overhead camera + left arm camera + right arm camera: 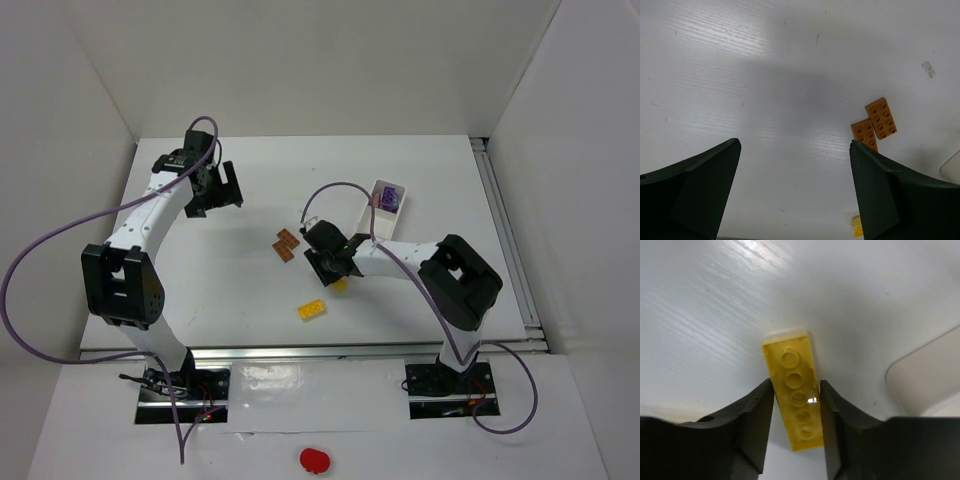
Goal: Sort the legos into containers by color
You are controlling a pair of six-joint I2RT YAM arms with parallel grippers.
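Yellow lego (794,395) sits pinched between the narrowed fingers of the right gripper (796,387), low at the white counter (700,315) near one end of the tray (360,226), while the left gripper (795,145) hangs wide open beside two orange-brown legos (881,118).

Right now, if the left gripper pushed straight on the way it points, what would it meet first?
Most likely bare table: the left gripper is open with nothing between its fingers. The orange bricks sit to one side, probably outside that line; depth is unclear.
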